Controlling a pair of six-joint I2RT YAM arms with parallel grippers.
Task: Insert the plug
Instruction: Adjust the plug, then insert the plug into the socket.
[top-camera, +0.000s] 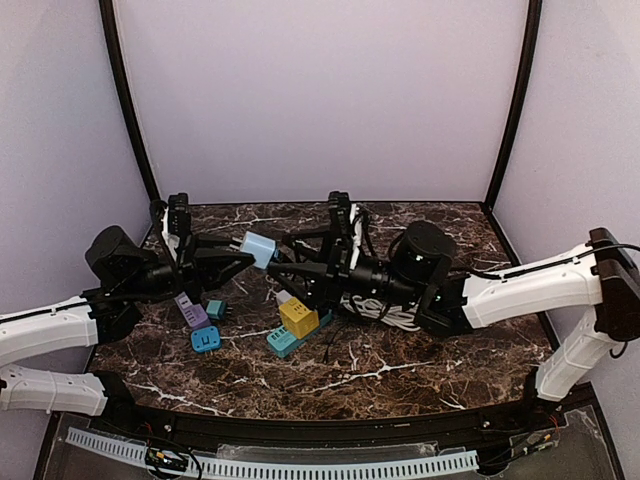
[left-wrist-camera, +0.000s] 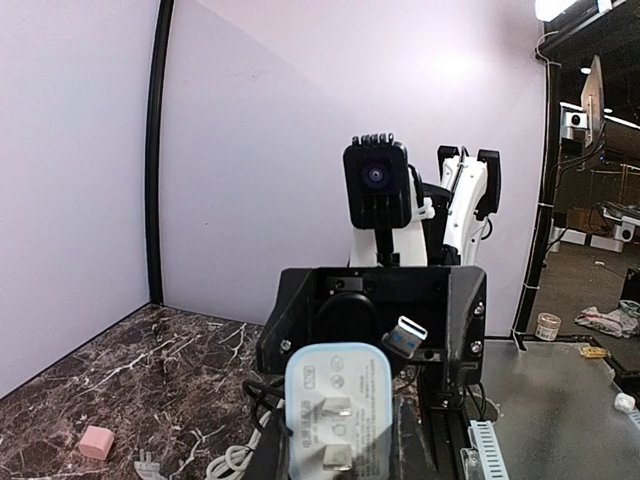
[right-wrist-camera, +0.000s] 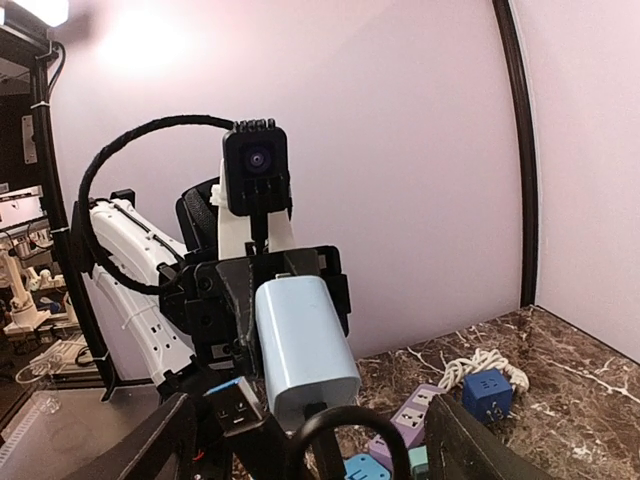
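Gripping light-blue charger (right-wrist-camera: 303, 345), left jaws clenched | right jaws spread apart | USB plug (right-wrist-camera: 235, 400) partly hidden, seating unclear

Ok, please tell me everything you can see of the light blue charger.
The charger is a small light blue block with rounded corners, seemingly smooth plastic. One end face bears two flat metal pins; the opposite end has a dark port. It is raised over the table, roughly level, gripped by the shut left hand. Its port end faces the open right hand. A USB plug hangs just beside that end, not inserted.
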